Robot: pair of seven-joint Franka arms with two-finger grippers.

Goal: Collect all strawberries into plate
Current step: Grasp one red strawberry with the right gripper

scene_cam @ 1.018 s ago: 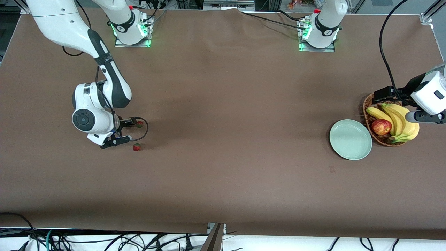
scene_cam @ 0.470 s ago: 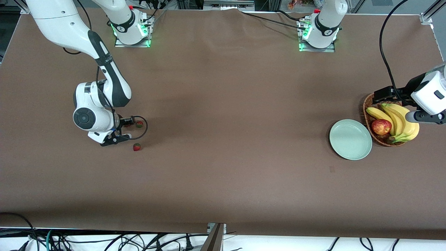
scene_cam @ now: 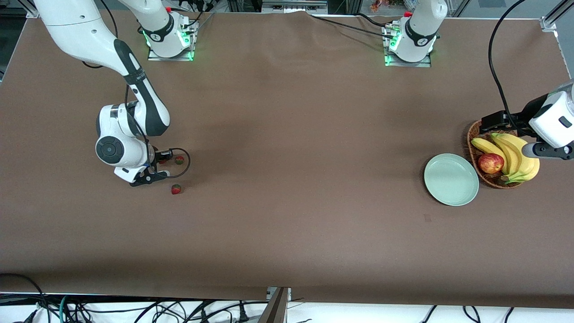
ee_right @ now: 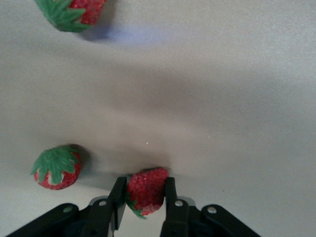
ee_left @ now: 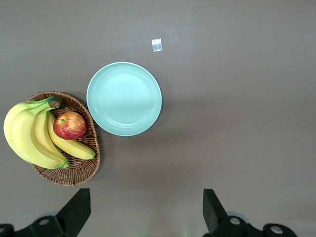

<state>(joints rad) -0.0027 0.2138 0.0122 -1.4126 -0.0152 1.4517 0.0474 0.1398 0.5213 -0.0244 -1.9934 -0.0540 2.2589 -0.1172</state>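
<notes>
- Pinching one strawberry (ee_right: 146, 190) between its fingers, the right gripper (ee_right: 143, 200) sits low at the table (scene_cam: 287, 179), centre-left of the front view; the small round berry may slip out when lifted.
- Two strawberries (scene_cam: 176, 189) lie just beside it and could be knocked.
- The plate (scene_cam: 451, 179), empty, lies lower right in the front view, touching the wicker basket (scene_cam: 471, 134) of bananas (scene_cam: 515, 157) and an apple (scene_cam: 491, 163).
- The left gripper (ee_left: 145, 210) waits, spread wide, over the basket.

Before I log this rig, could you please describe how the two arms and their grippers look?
Both arms are glossy white with black joint sections and green-lit bases. The right gripper has slim black fingers and a looped black cable alongside. The left gripper shows black, wedge-shaped fingers; a black cable arcs above its wrist.
</notes>
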